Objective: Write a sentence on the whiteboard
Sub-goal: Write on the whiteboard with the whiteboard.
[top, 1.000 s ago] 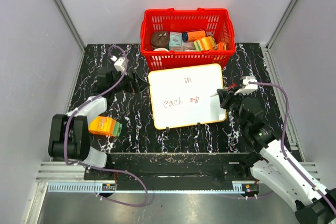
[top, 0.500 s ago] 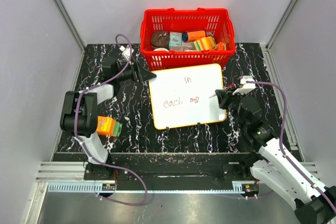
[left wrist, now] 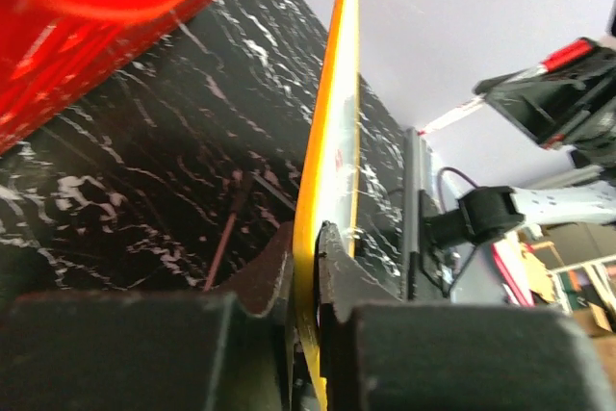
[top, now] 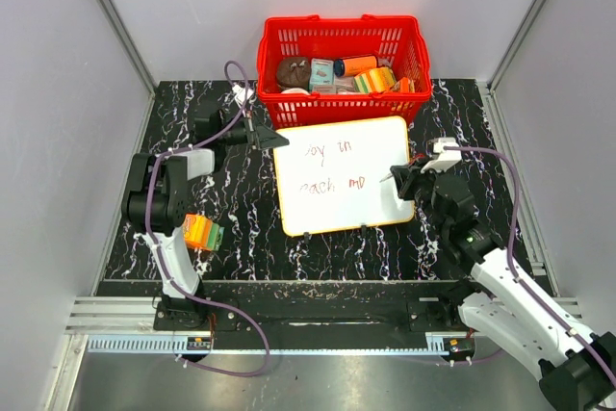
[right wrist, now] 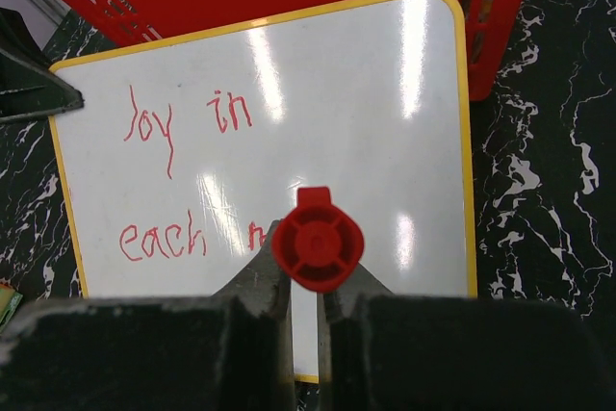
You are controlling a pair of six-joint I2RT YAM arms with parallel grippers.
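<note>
**A:** Where is the whiteboard (top: 371, 141) right now?

**B:** It stands tilted on the black marbled table (top: 241, 228), with its far edge up against the red basket (top: 337, 22). The sentence (right wrist: 162, 240) is in red: "joy in" on top and "each mo" below, with the last word unfinished.

**A:** And who has hold of what?

**B:** The left claw (left wrist: 306, 238) is pinched narrow on the board's yellow rim at the far left corner. The wrist view shows a finger on each face of the board. The right claw (top: 412, 181) is clamped on a red marker (right wrist: 317, 252), whose tip points at the board's right side, just past the last letters. I can't tell whether the tip is touching.

**A:** Which step is this, then?

**B:** I'd say it's the writing itself, partway along the second line, with the board braced.

**A:** What does the next move need?

**B:** The tip has to come down just right of the last stroke and finish the word with light, small strokes, since the right rim is near. The left grip should hold firm so the board doesn't slide. The orange carton (top: 200, 232) by the left arm is well apart and out of the way.
</note>
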